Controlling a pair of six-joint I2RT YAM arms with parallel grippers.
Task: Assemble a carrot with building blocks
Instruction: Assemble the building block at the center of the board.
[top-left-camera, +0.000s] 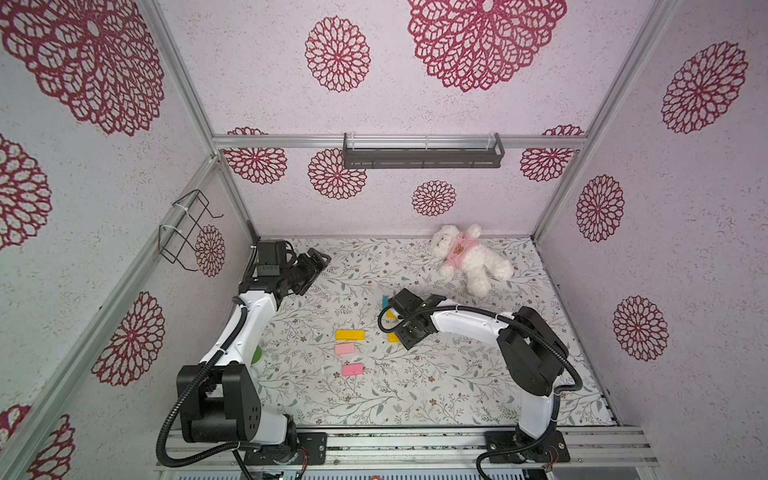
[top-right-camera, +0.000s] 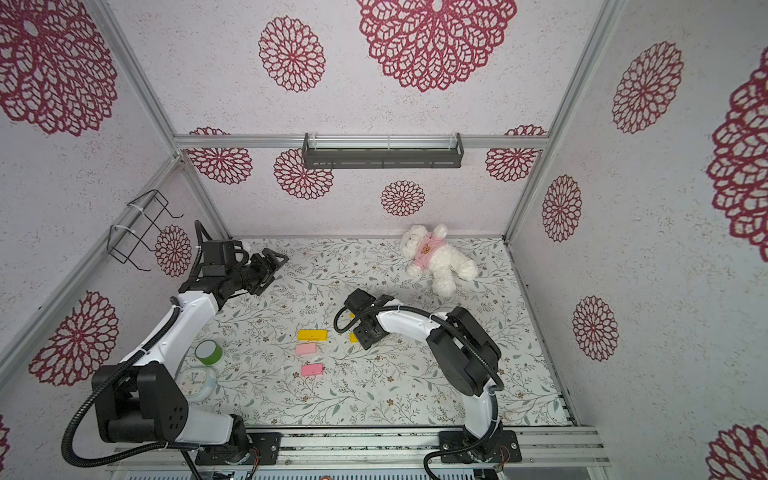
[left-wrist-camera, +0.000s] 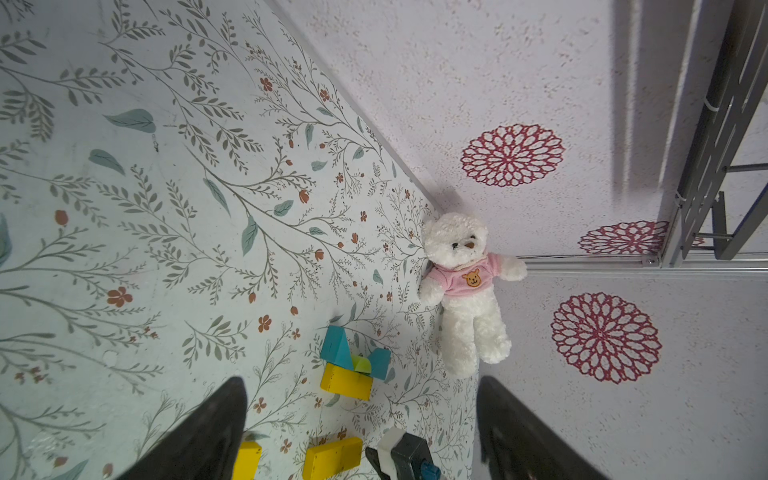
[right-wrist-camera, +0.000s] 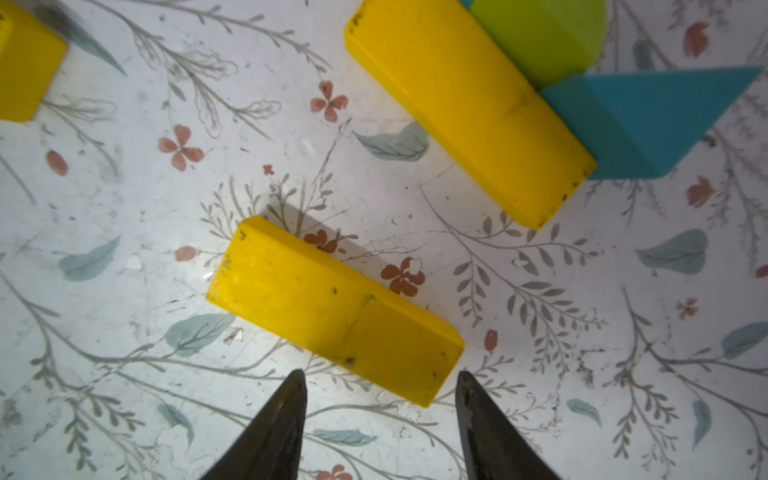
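Note:
The carrot's top shows in the left wrist view: two teal triangles (left-wrist-camera: 336, 347) and a lime-green piece (left-wrist-camera: 361, 364) against a yellow bar (left-wrist-camera: 345, 382). A loose yellow bar (right-wrist-camera: 332, 311) lies askew a short way from that bar (right-wrist-camera: 469, 112). My right gripper (right-wrist-camera: 380, 374) hangs open just over the loose bar's near end, gripping nothing. In both top views its fingers are hidden under the wrist. A third yellow bar (top-left-camera: 350, 334) and two pink rectangles (top-left-camera: 345, 348) (top-left-camera: 353, 369) lie left of it. My left gripper (top-left-camera: 320, 259) is open and empty at the back left.
A white plush bear (top-left-camera: 469, 259) in a pink shirt lies at the back right by the wall. A green tape roll (top-right-camera: 208, 352) and a small clock (top-right-camera: 194, 382) stand by the left arm's base. A wire rack (top-left-camera: 187, 228) and a grey shelf (top-left-camera: 422, 156) hang on the walls.

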